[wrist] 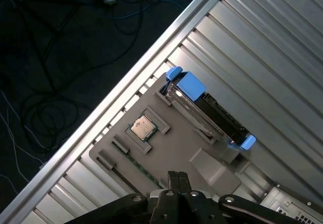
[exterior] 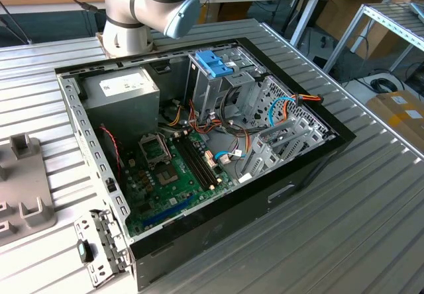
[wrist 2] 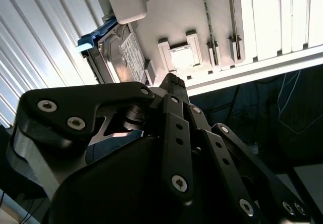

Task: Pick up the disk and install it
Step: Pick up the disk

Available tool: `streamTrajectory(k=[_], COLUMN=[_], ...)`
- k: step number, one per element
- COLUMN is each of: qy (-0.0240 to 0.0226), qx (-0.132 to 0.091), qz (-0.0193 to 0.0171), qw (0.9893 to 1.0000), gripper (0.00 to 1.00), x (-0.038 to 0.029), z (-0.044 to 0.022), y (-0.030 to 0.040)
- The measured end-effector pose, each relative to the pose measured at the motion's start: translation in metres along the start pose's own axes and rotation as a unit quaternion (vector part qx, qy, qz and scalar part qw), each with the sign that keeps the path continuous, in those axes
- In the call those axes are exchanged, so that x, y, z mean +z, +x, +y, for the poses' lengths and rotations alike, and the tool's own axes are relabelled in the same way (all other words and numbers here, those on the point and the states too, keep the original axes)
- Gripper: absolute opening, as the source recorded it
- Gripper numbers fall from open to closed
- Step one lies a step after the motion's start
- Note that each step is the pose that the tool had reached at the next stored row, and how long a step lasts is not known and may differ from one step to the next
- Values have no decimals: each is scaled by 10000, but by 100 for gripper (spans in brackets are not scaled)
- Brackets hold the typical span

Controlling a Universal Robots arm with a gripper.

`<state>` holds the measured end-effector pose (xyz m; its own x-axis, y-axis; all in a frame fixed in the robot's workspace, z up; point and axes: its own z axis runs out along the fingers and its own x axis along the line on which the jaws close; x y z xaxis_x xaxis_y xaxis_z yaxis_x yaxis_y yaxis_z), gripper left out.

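The disk (wrist: 212, 115) stands on its edge in a slot of a grey holder plate (wrist: 202, 158). It is a grey-metal drive in a light-blue carrier. In the second wrist view the disk (wrist 2: 128, 57) shows its white label. In both wrist views my gripper (wrist: 177, 176) hovers above the plate, apart from the disk and a short way off to its side. Its black fingers (wrist 2: 173, 80) are shut together with nothing between them.
A processor chip (wrist: 144, 128) lies in a recess of the holder plate near the table's edge (wrist: 126, 93), with dark floor and cables beyond. The open computer case (exterior: 311, 165) sits mid-table, with an upright drive cage with a blue handle (exterior: 215, 62) inside it.
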<state>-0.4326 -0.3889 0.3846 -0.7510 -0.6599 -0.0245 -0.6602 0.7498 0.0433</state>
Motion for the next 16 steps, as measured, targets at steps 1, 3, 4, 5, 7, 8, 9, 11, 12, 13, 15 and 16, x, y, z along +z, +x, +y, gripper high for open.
streamTrajectory(k=[1, 3, 4, 5, 7, 8, 9, 11, 12, 13, 15, 16], qy=[0, -1, -1, -1, -1, -2, -2, -3, -4, -4, -5, -6], qx=[-9, -24, -33, -39, -54, -66, -78, -141, -160, -181, -224, -245], qz=[0, 1, 1, 2, 2, 3, 3, 6, 7, 8, 10, 11], qw=[10000, 10000, 10000, 10000, 10000, 10000, 10000, 9999, 9999, 9998, 9997, 9997], gripper=[10, 10, 10, 10, 10, 10, 10, 10, 10, 10, 10, 10], x=[0, 0, 0, 0, 0, 0, 0, 0, 0, 0, 0, 0], z=[0, 0, 0, 0, 0, 0, 0, 0, 0, 0, 0, -1], y=[0, 0, 0, 0, 0, 0, 0, 0, 0, 0, 0, 0])
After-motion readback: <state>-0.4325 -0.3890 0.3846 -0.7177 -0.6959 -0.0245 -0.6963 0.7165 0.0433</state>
